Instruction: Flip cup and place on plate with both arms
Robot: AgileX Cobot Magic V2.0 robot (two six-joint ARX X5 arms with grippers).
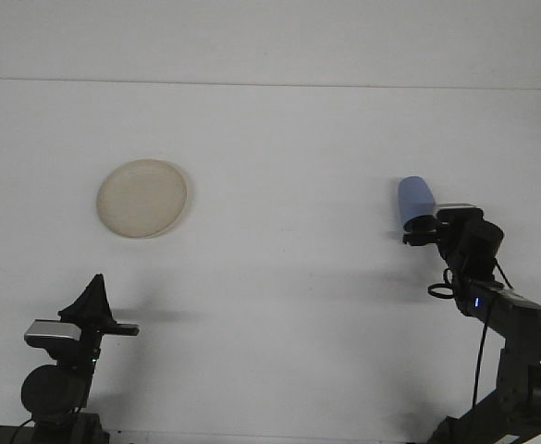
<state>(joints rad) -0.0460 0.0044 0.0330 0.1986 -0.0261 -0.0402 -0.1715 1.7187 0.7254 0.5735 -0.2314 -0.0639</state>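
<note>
Blue plastic showed at the tip of your right pincer (418, 228): the cup (414, 199) stood upside down on the white table (288, 157), its closed end up, and its lower rim was hidden behind the pincer's black fingers. From the front view you could not tell whether those fingers were spread around the cup, pressed onto it, or only touching it, so I cannot say if it was gripped. The right arm rose from the lower right corner and leaned forward over the table to reach the cup.

Far to the left of that pincer, and a little farther back on the table, lay the pale cream plate (142, 198), flat and bare, well apart from the cup.

Your left pincer (92, 294) sat low at the near left edge, in front of the plate and well short of it, pointing upward. Its dark fingers met in a single peak, so they looked pressed together with nothing between them.
</note>
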